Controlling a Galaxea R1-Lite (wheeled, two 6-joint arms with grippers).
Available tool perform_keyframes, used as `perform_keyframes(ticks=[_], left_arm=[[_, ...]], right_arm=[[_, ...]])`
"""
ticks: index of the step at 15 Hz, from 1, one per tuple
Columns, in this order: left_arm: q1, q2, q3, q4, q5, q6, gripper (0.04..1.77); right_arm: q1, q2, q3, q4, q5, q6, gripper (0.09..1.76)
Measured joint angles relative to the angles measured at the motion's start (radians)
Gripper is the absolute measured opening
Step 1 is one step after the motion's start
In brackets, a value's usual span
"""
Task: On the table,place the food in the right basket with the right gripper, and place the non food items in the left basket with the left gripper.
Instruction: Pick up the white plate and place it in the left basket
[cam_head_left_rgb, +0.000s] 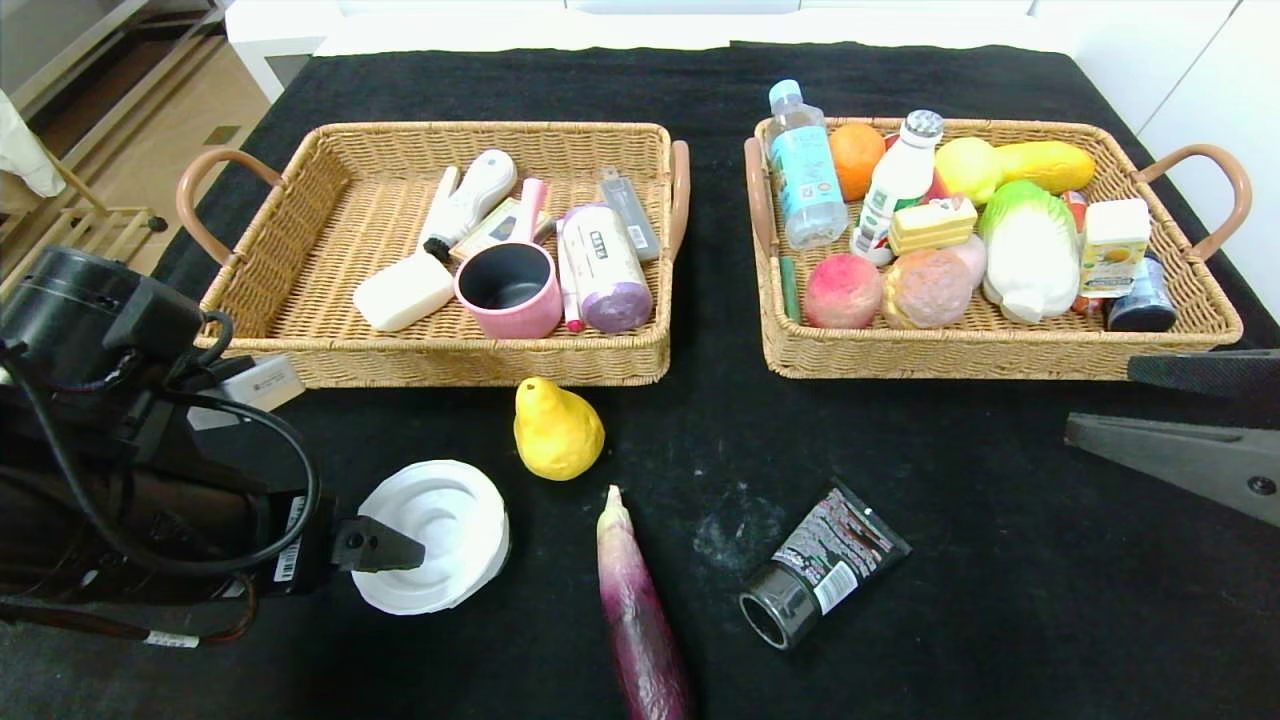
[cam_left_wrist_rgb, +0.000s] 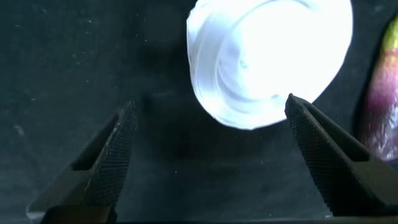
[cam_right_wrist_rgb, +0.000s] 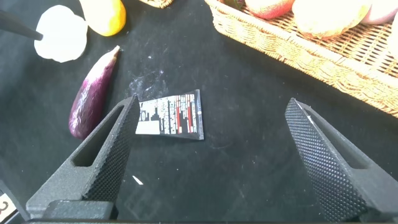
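Observation:
The white ringed disc (cam_head_left_rgb: 435, 535) lies on the black table at front left. My left gripper (cam_head_left_rgb: 405, 548) is open, low over the cloth at the disc's near edge; in the left wrist view (cam_left_wrist_rgb: 211, 106) the disc (cam_left_wrist_rgb: 267, 56) is just beyond the fingertips. The yellow pear (cam_head_left_rgb: 556, 432), purple eggplant (cam_head_left_rgb: 640, 610) and black tube (cam_head_left_rgb: 820, 565) lie loose on the table. My right gripper (cam_head_left_rgb: 1100, 395) is open and empty at the right edge; in its wrist view (cam_right_wrist_rgb: 211, 102) the tube (cam_right_wrist_rgb: 171, 115) lies ahead. The yellow carton (cam_head_left_rgb: 1115, 245) stands in the right basket (cam_head_left_rgb: 980, 358).
The left basket (cam_head_left_rgb: 300, 300) holds a pink mug (cam_head_left_rgb: 508, 290), a white soap bar and toiletries. The right basket is packed with fruit, bottles and a cabbage. White scuffs mark the cloth beside the tube. The table's far edge meets white cabinets.

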Motion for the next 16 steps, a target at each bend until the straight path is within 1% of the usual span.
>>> perform_keyframes(ticks=[8,16], left_arm=[[0.010,0.084,-0.042,0.000,0.004,-0.031,1.72],[0.016,0.124,-0.055,0.000,0.002,-0.032,1.72]], right_arm=[[0.002,-0.002,0.002,0.000,0.001,-0.001,1.71],[0.003,-0.002,0.002,0.000,0.001,-0.001,1.71]])
